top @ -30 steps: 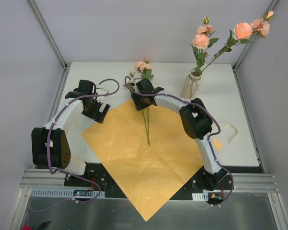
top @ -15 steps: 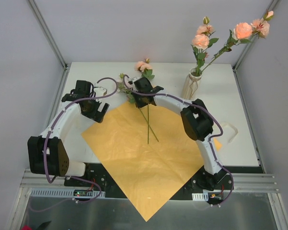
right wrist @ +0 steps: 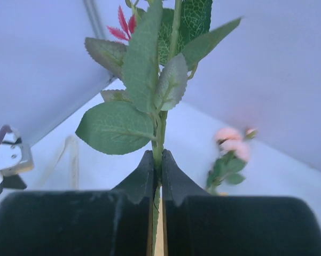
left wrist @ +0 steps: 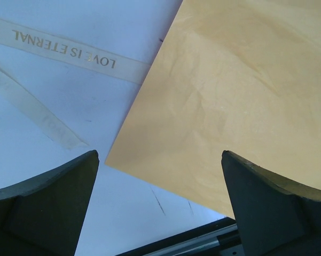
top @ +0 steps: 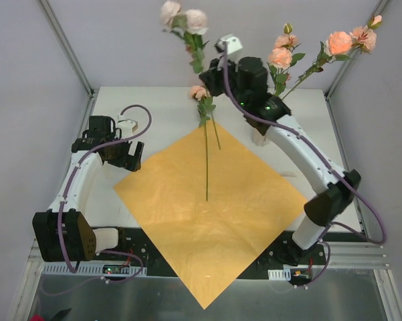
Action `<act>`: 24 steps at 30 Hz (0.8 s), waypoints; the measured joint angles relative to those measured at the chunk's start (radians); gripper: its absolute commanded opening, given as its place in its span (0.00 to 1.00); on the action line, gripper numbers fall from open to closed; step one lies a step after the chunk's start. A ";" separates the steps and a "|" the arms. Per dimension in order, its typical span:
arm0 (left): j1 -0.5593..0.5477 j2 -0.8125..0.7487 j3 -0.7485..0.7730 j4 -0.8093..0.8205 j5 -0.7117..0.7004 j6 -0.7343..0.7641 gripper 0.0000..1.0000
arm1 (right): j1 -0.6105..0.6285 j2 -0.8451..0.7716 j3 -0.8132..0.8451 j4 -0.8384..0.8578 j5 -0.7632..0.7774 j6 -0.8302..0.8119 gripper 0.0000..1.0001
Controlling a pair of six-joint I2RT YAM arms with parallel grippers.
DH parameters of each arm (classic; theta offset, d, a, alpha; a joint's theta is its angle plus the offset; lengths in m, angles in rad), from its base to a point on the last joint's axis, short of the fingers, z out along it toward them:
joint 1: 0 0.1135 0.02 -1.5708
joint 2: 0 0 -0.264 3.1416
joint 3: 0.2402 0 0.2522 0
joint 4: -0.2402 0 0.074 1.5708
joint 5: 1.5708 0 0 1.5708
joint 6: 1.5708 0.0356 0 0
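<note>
Overhead looks down; left wrist, close, apparently shares the paper (top: 211, 200).

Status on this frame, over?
Right gripper shut on rose stem, held high. Left gripper open over paper corner. Second rose lies on paper.

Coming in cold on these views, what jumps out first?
The right gripper, raised high over the far side of the table, is shut on a long-stemmed flower. Below it, a big orange paper sheet lies as a diamond mid-table with a second flower on it. The open left gripper hovers over the sheet's left corner beside a ribbon printed LOVE IS ETERNAL.
</note>
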 measured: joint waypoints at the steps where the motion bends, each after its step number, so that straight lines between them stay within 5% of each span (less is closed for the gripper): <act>1: 0.012 -0.009 0.000 0.000 0.020 -0.001 0.99 | -0.021 -0.052 -0.027 0.053 0.001 -0.007 0.01; 5: 0.038 -0.027 0.001 0.000 0.082 -0.003 0.99 | -0.137 -0.286 -0.274 0.372 0.027 -0.051 0.01; 10: 0.038 -0.026 0.001 0.001 0.105 -0.010 0.99 | -0.243 -0.379 -0.419 0.673 0.078 -0.144 0.01; 24: 0.038 0.042 0.062 0.002 0.124 -0.018 0.99 | -0.356 -0.264 -0.481 0.952 0.154 -0.311 0.01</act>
